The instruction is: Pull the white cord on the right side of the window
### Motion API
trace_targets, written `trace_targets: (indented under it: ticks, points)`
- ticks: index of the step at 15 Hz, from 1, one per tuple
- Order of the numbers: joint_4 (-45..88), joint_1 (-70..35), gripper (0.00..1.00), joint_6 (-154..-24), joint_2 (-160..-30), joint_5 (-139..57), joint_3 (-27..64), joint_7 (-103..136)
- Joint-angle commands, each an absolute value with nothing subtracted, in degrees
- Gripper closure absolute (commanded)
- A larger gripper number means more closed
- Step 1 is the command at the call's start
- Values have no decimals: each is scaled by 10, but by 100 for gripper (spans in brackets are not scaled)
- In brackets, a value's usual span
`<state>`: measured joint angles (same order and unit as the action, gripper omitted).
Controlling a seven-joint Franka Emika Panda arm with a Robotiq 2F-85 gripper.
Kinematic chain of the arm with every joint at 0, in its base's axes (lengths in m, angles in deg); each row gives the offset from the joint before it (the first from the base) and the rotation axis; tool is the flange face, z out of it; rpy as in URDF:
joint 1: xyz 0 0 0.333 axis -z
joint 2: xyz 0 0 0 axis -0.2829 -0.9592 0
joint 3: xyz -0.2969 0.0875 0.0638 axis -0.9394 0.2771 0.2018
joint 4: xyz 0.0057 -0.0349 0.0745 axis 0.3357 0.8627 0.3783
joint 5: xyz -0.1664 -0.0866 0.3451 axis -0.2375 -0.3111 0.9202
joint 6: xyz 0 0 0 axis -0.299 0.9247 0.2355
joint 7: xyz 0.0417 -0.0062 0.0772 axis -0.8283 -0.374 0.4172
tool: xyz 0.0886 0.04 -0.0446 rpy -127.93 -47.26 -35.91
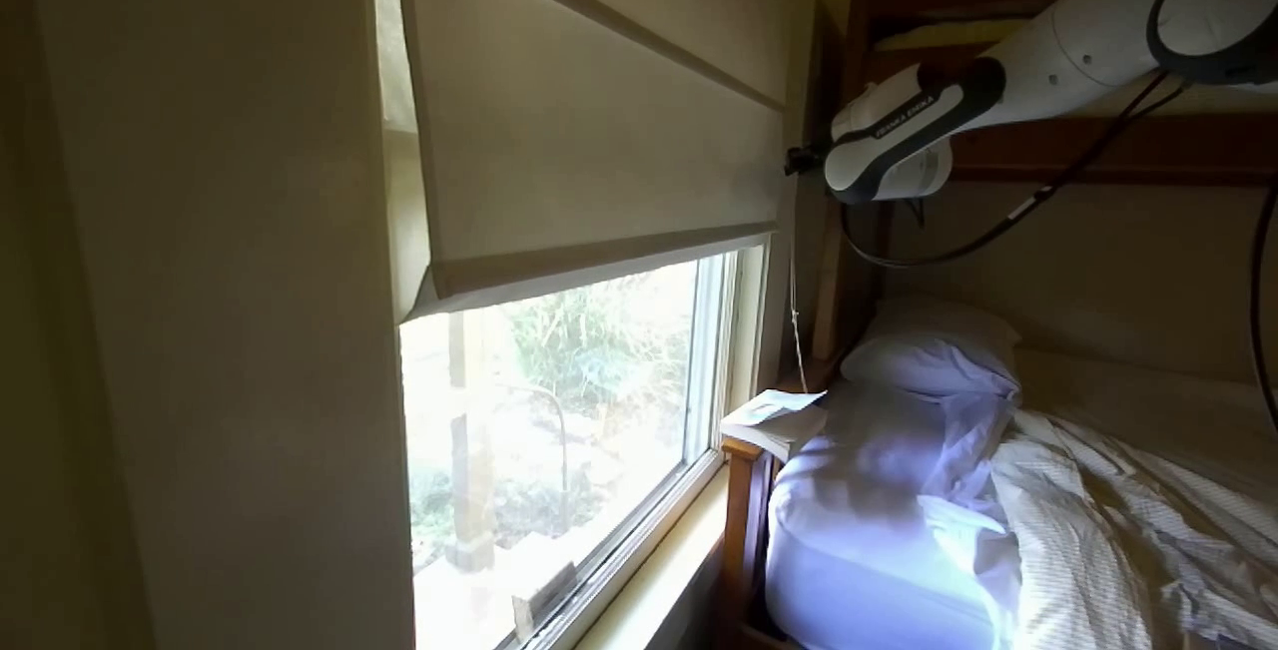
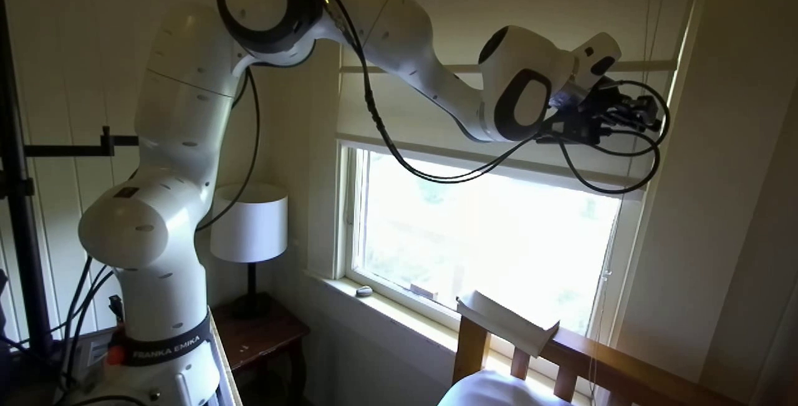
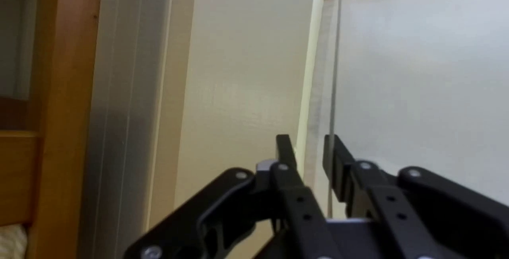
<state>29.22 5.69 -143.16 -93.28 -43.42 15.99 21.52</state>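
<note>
Find gripper [image 3: 309, 153] spread, with a clear gap between both fingertips. Sits in front of shade [image 1: 599, 141], close to the side edge of window [image 2: 486, 237].

Find white cord [image 3: 335, 64] right at the gripper. Crosses, in the wrist view, the inner edge of the finger on the shade side, then shows between both fingers. Leave undecided any contact with that finger, given the blur at such close range.

Looks hair-thin and grey beside the fingertips, plain along the visible length, with soft edges. Looks paler below the gripper, in both exterior views, and shows there as fine strands hanging close together, with a knot-like thickening [image 1: 795, 315] partway down.

Points up and down: runs close to vertical along the long axis. Rises directly above the gripper, in an exterior view, as upper strands [image 2: 649, 13] narrowly apart in front of the shade. Drops below the gripper past the side of the window, slanting only slightly, to near a pale sheet-like item [image 1: 774, 420] on a wooden bed frame [image 1: 744, 530]. Tilts a little, in the wrist view, towards the shade at the end away from the gripper.

Shows also, well apart from the gripper on the side away from the shade, a wooden post [image 3: 73, 104].
</note>
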Motion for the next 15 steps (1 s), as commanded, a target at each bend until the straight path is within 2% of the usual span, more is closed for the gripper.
trace_targets:
  ticks: [1, 6, 10, 15]
  points:
    - [287, 73, 99, -1442, -934, -431, 183, 213]
    - [317, 53, 100, -1435, -904, -430, 160, 210]
    - [351, 137, 100, -1406, -870, -392, 262, 167]
    - [391, 199, 100, -1379, -861, -347, 297, 150]
